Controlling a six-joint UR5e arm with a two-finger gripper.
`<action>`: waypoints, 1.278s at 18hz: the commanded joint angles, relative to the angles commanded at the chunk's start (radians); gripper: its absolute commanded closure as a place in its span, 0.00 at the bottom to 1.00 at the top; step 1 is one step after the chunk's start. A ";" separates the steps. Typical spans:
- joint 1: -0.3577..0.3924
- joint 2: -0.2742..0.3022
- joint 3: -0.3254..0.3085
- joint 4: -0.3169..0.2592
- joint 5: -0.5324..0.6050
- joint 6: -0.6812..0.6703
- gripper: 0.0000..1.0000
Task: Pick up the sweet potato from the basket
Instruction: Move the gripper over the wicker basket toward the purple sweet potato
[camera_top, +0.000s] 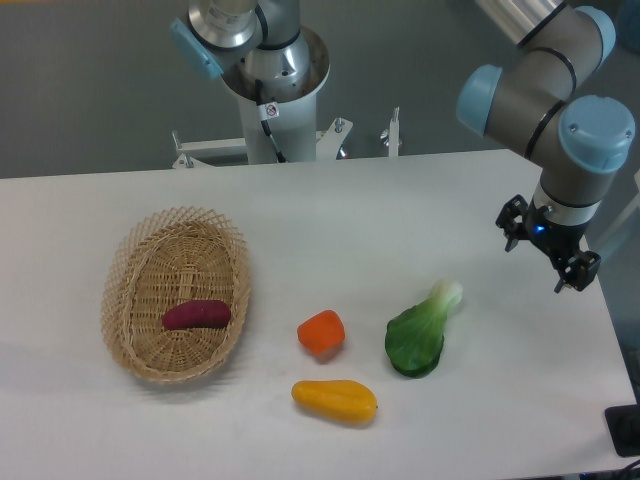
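The sweet potato (197, 315), small, oblong and dark reddish-purple, lies inside the basket (130, 262), an oval tan wicker one at the left of the white table. My gripper (548, 250) hangs far to the right, above the table's right edge and well apart from the basket. Its black fingers (513, 222) are spread wide with nothing between them.
A stubby orange piece (321, 332) and a yellow-orange oblong vegetable (335, 400) lie on the table right of the basket. A green bok choy (420, 333) sits further right. The arm's base column (272, 90) stands behind the table.
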 joint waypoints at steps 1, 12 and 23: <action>0.000 0.003 -0.002 -0.002 0.000 0.000 0.00; -0.063 0.055 -0.060 -0.005 -0.098 -0.182 0.00; -0.362 0.072 -0.118 0.011 -0.130 -0.523 0.00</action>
